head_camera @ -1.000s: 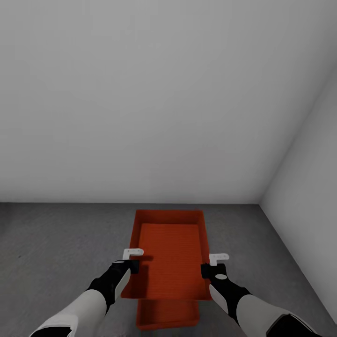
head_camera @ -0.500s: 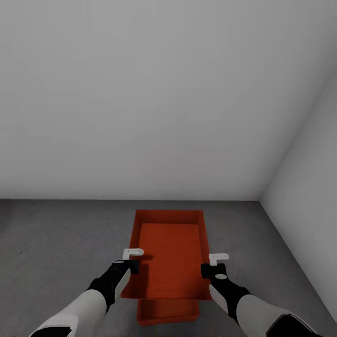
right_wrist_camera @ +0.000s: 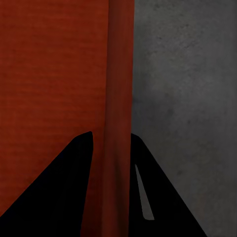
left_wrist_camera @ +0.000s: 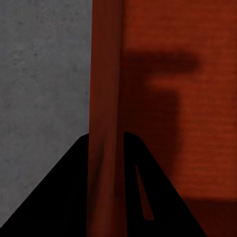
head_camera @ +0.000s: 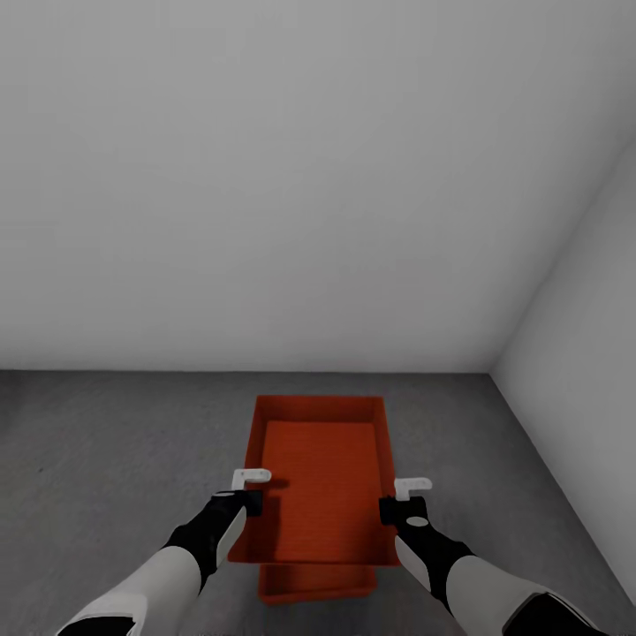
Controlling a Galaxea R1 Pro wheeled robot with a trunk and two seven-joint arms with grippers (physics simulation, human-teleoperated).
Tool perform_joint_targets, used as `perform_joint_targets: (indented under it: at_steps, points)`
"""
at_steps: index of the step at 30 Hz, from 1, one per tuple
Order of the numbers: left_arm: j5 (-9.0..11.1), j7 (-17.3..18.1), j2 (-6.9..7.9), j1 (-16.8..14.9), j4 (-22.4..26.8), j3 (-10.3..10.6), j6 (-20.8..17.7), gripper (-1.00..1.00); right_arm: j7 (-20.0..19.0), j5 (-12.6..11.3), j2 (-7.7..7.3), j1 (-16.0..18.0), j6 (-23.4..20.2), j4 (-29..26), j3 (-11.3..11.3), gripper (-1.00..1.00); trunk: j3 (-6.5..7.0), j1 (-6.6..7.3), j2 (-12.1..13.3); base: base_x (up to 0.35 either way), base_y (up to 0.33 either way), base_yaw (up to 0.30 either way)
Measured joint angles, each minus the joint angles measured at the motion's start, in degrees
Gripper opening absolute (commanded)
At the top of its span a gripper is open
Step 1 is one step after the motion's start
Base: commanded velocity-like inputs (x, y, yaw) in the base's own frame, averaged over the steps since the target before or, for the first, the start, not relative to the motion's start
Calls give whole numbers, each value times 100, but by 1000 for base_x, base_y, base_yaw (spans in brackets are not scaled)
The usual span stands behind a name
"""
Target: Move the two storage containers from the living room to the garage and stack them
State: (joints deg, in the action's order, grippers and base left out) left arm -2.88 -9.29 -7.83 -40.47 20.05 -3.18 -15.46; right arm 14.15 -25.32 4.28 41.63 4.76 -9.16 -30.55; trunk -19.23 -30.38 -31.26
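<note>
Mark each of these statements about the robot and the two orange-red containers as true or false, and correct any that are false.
1. The left tool grips a side wall of the upper container. True.
2. The right tool hangs free, away from that container. False: it is clamped on the opposite side wall.
3. A second container lies on the grey floor, partly under the held one. True.
4. The held container is full of boxes. False: its ribbed bottom is bare.
5. The floor under the containers is light wood planks. False: it is dark grey, mottled concrete.
</note>
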Motion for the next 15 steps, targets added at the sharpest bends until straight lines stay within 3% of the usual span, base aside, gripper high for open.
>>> perform_joint_targets:
  at_steps: [15]
  points:
    - [1,0,0,0,4,1,0,-100,0,0,-1,0,0,-5,1,-100,-137,0,0,0,0,0]
